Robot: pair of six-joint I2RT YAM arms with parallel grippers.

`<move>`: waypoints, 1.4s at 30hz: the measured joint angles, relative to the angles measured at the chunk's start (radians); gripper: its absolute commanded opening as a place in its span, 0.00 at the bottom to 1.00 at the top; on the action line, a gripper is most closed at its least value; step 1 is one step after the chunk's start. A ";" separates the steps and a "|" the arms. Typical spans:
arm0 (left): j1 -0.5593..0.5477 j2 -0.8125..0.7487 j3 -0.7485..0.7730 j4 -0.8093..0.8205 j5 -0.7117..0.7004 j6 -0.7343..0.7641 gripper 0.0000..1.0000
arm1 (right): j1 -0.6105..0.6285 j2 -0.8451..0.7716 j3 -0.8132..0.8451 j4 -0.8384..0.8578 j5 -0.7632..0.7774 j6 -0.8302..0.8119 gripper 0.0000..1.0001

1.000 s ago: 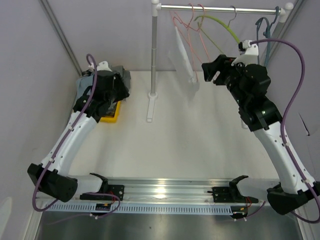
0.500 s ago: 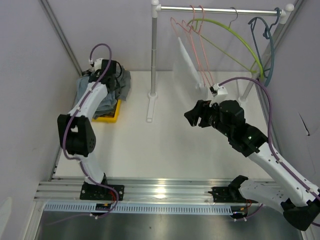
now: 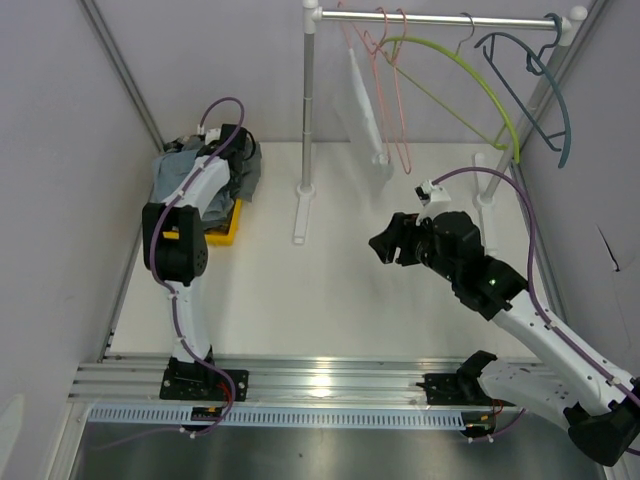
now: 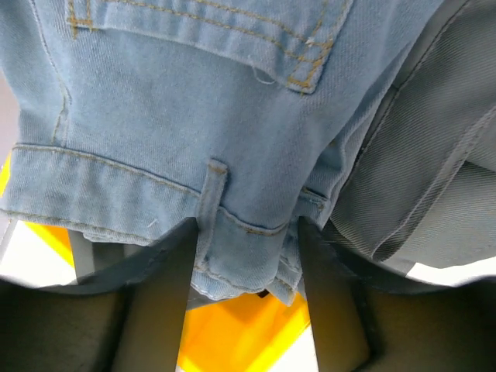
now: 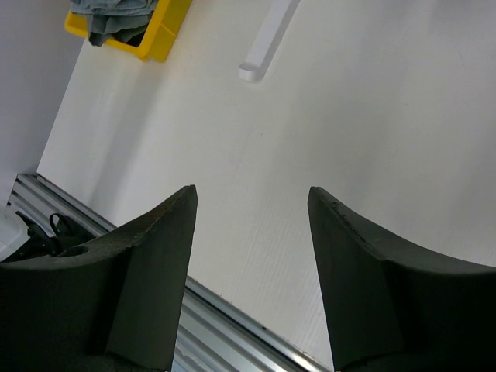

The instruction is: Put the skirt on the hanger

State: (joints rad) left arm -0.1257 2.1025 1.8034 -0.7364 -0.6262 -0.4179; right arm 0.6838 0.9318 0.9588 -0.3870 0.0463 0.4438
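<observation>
The light-blue denim skirt [image 4: 194,101] lies on a pile of clothes in a yellow bin [image 3: 222,230] at the back left, and it also shows in the top view [image 3: 172,178]. My left gripper [image 3: 228,150] reaches over the pile. In the left wrist view it [image 4: 246,232] is open, and its fingers [image 4: 155,310] straddle the skirt's waistband by a belt loop. Pink [image 3: 395,110], green [image 3: 450,60] and teal [image 3: 545,75] hangers hang on the rail [image 3: 440,17]. My right gripper [image 3: 385,243] is open and empty above the table's middle [image 5: 252,194].
A grey garment [image 4: 434,178] lies beside the skirt in the bin. A white item [image 3: 365,100] hangs from the rail. The rack's left post [image 3: 308,100] stands on a foot [image 3: 300,215] at the back centre. A metal rail [image 3: 320,385] runs along the near edge.
My right gripper came down from the rail to the table's middle, empty. The green and teal hangers have swung. My left arm reached farther back over the clothes pile.
</observation>
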 measured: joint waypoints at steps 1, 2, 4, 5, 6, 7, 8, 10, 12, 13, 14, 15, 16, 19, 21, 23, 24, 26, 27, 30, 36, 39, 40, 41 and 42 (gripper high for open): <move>0.000 0.000 0.000 -0.003 -0.003 0.002 0.43 | 0.000 0.000 -0.003 0.002 -0.002 0.001 0.64; 0.001 0.000 0.000 -0.006 -0.004 0.001 0.34 | -0.001 0.000 -0.006 0.004 -0.003 0.002 0.64; 0.002 0.000 0.000 -0.008 -0.006 0.004 0.07 | -0.001 0.000 -0.011 0.006 -0.003 0.003 0.63; 0.003 0.000 0.000 -0.007 -0.006 0.007 0.00 | -0.002 0.000 -0.013 0.007 -0.003 0.005 0.63; 0.003 0.000 0.000 -0.007 -0.006 0.010 0.00 | -0.003 0.000 -0.013 0.007 -0.003 0.006 0.63; 0.003 -0.001 0.000 -0.008 -0.005 0.014 0.00 | -0.003 0.000 -0.013 0.009 -0.003 0.008 0.63; 0.003 -0.004 -0.002 -0.008 -0.003 0.016 0.00 | -0.005 0.000 -0.013 0.011 -0.003 0.009 0.63; 0.003 -0.021 -0.014 -0.007 0.004 0.017 0.00 | -0.005 0.000 -0.013 0.017 -0.003 0.010 0.63; 0.001 -0.059 -0.032 -0.009 0.011 0.018 0.00 | -0.005 0.000 -0.013 0.022 -0.005 0.010 0.63; 0.000 -0.085 -0.040 -0.012 0.016 0.019 0.00 | -0.005 0.001 -0.013 0.023 -0.006 0.010 0.62; -0.002 -0.114 -0.041 -0.018 0.022 0.019 0.00 | -0.006 0.002 -0.013 0.026 -0.008 0.010 0.62; -0.003 -0.149 -0.041 -0.019 0.027 0.019 0.00 | -0.006 0.006 -0.013 0.029 -0.010 0.010 0.63; -0.006 -0.188 -0.041 -0.022 0.032 0.019 0.00 | -0.006 0.010 -0.013 0.031 -0.011 0.010 0.62; -0.024 -0.306 -0.039 -0.034 0.041 0.019 0.00 | -0.006 0.028 -0.013 0.039 -0.016 0.010 0.62; -0.048 -0.383 -0.026 -0.048 0.048 0.019 0.00 | -0.006 0.040 -0.013 0.043 -0.019 0.009 0.62; -0.082 -0.451 -0.014 -0.061 0.056 0.019 0.00 | -0.006 0.049 -0.013 0.043 -0.022 0.009 0.61; -0.101 -0.481 -0.007 -0.071 0.061 0.019 0.00 | -0.006 0.053 -0.012 0.043 -0.022 0.008 0.62; -0.143 -0.533 0.007 -0.095 0.073 0.019 0.00 | -0.006 0.059 -0.012 0.045 -0.022 0.008 0.61; -0.162 -0.555 0.016 -0.111 0.081 0.019 0.00 | -0.006 0.061 -0.011 0.045 -0.022 0.006 0.61; -0.218 -0.597 0.050 -0.161 0.110 0.019 0.00 | -0.006 0.066 -0.007 0.049 -0.022 0.000 0.61; -0.356 -0.607 0.195 -0.263 0.171 0.018 0.00 | 0.006 0.077 0.008 0.066 -0.029 -0.019 0.60; -0.435 -0.617 0.231 -0.296 0.197 0.010 0.00 | 0.020 0.080 0.016 0.072 -0.029 -0.031 0.59; -0.462 -0.620 0.237 -0.305 0.202 0.006 0.00 | 0.024 0.080 0.019 0.072 -0.030 -0.034 0.59; -0.485 -0.626 0.238 -0.313 0.209 -0.002 0.00 | 0.027 0.080 0.022 0.072 -0.030 -0.036 0.59; -0.507 -0.633 0.237 -0.320 0.216 -0.012 0.00 | 0.031 0.080 0.024 0.073 -0.030 -0.037 0.59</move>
State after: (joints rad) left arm -0.6331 1.4693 2.0399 -1.0565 -0.4099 -0.4301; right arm 0.7147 1.0115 0.9833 -0.3141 0.0166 0.4065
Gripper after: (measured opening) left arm 0.040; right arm 0.597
